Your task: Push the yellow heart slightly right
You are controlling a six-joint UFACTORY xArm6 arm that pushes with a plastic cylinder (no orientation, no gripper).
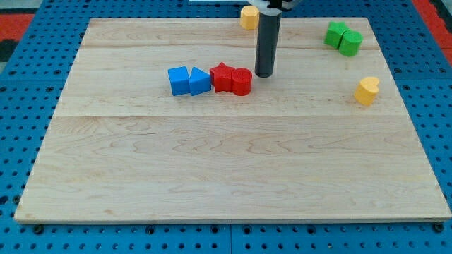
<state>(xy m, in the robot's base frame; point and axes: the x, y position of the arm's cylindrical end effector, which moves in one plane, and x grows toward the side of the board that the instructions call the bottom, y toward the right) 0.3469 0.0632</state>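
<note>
The yellow heart (366,91) lies near the board's right edge, at mid height of the upper half. My tip (264,74) rests on the board just right of the red cylinder (241,82), well to the left of the yellow heart. The dark rod rises straight up from the tip to the view's top. A red star (222,77) touches the red cylinder on its left.
Two blue blocks (188,81) sit side by side left of the red star. A second yellow block (248,17) lies at the board's top edge beside the rod. Two green blocks (343,38) sit at the top right. The wooden board (226,162) lies on blue pegboard.
</note>
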